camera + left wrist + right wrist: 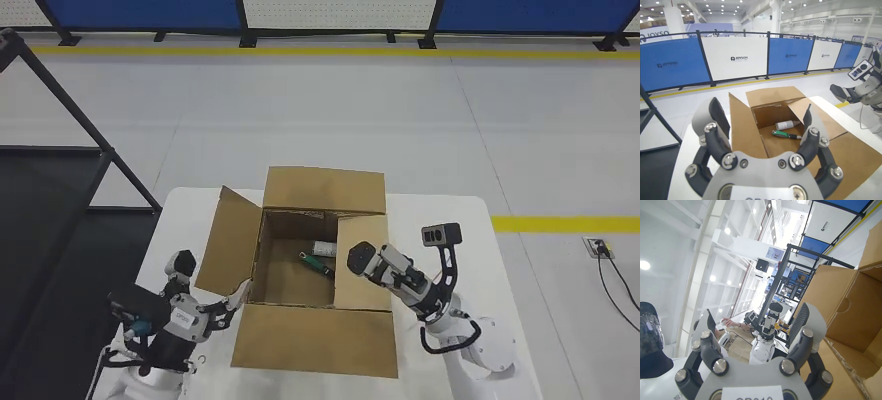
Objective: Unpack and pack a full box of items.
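The left gripper (232, 303) sits at the lower left of the top view, aimed at the open cardboard box (325, 190) in the centre of the white table (440, 215). Its fingers are spread wide and hold nothing. The right gripper (365, 262), right of centre, hangs over the box's right flap, likewise spread and empty. On the box floor lie a white bottle (786, 125) and a green-handled tool (783, 134). The bottle's label print is too small to read.
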